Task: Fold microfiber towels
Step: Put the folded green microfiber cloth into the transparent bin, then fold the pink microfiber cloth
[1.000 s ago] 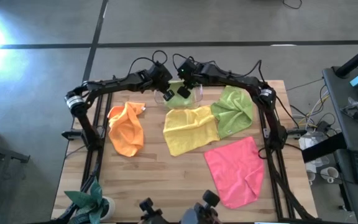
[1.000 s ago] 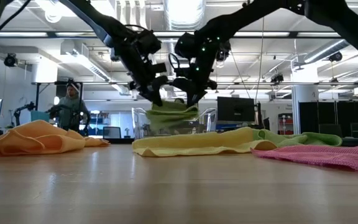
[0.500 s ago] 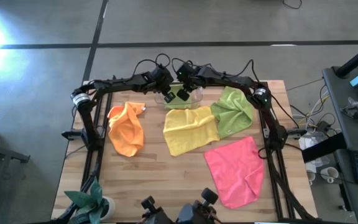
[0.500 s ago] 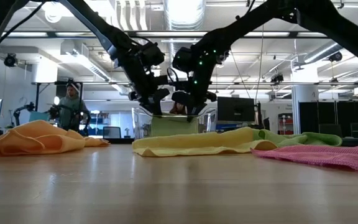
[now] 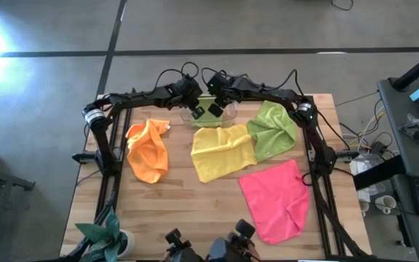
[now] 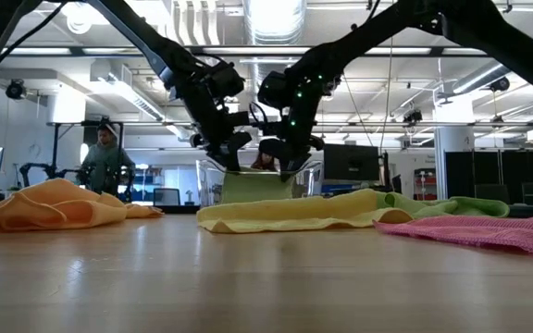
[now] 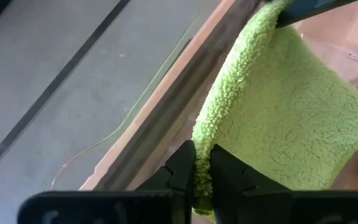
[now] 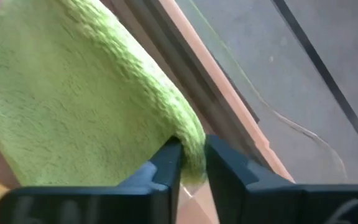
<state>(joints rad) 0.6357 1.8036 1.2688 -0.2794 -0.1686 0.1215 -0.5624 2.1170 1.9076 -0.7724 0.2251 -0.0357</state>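
The orange towel [image 5: 148, 150], crumpled into a soft rounded heap, lies well to the left of the clear plastic tray [image 5: 229, 115] on the pale wood-plank counter [image 5: 195, 211]. The left pincer [image 5: 195, 110] sits at the tray's left side, its dark fingers [image 7: 182, 171] narrowed onto the fuzzy edge of a lime green towel [image 7: 278, 130]. That looped-pile cloth hangs as a flat fold inside the tray, held between both arms; the low view shows it upright behind the tray's clear wall [image 6: 257, 185]. The right pincer [image 5: 215, 109] is at the tray's right side, its fingers [image 8: 166, 165] pinched on the same towel's other thick, rolled corner [image 8: 86, 106].

Just in front of the tray, the yellow towel [image 5: 224, 151] lies spread in a rough square with wavy edges. The second lime green towel [image 5: 273, 129] is bunched to the right of the tray, overlapping the yellow one's corner. The pink towel [image 5: 276, 200] lies flat farthest from the tray, near the counter's front right, with bare wood open between it and the orange towel.

The tray stands close to the counter's far edge, with grey floor beyond.
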